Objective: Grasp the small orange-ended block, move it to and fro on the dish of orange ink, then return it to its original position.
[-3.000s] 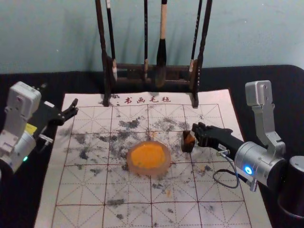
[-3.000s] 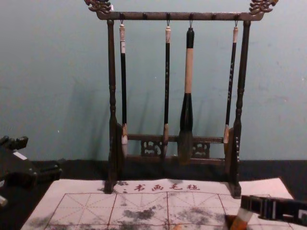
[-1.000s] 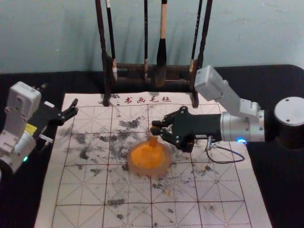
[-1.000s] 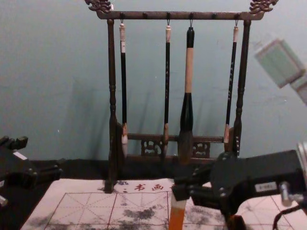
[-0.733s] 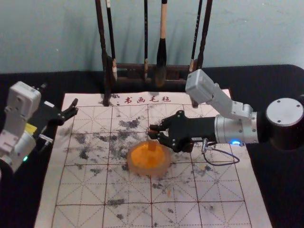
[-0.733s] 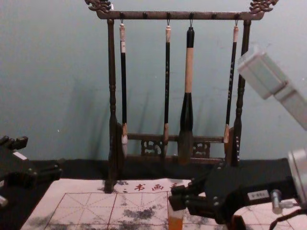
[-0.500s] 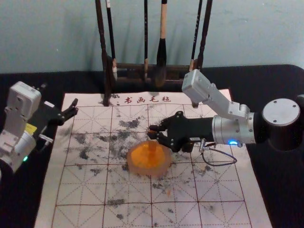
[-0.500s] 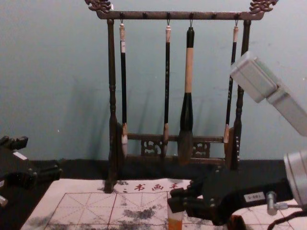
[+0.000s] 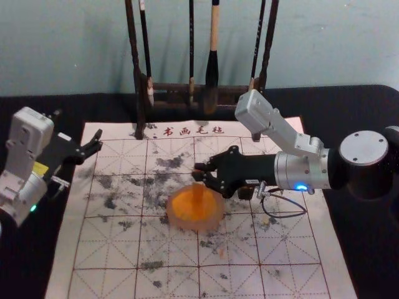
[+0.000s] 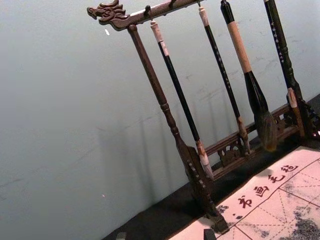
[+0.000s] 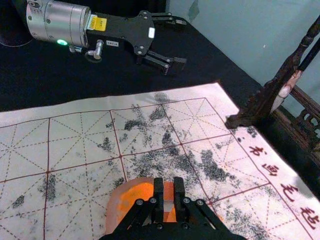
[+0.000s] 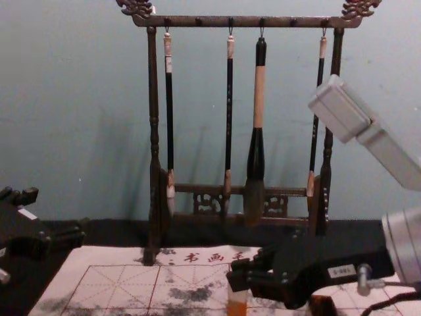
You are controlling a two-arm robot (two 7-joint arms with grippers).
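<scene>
One orange-ended block [image 9: 197, 194], upright, top end in right hand [image 9: 198, 172]

The dark-brown post-and-rail rack [image 12: 197, 22], rising through the centre of the chest view, looks like varnished wood with a soft sheen, and the thick black-and-tan brush [image 12: 258, 99] hanging there pairs glossy black sections with a matt, wood-like band. In the head view's lower middle, the white rectangular sheet with red grid lines [image 9: 274, 243] looks like matt felt, blotched grey, over a worktop [image 9: 355, 106] in dull black cloth. The round, pale-rimmed dish of orange ink [image 9: 196, 227] appears smooth and translucent; the silver cylindrical wrist housing [image 9: 302, 169] at right is satin metal.
</scene>
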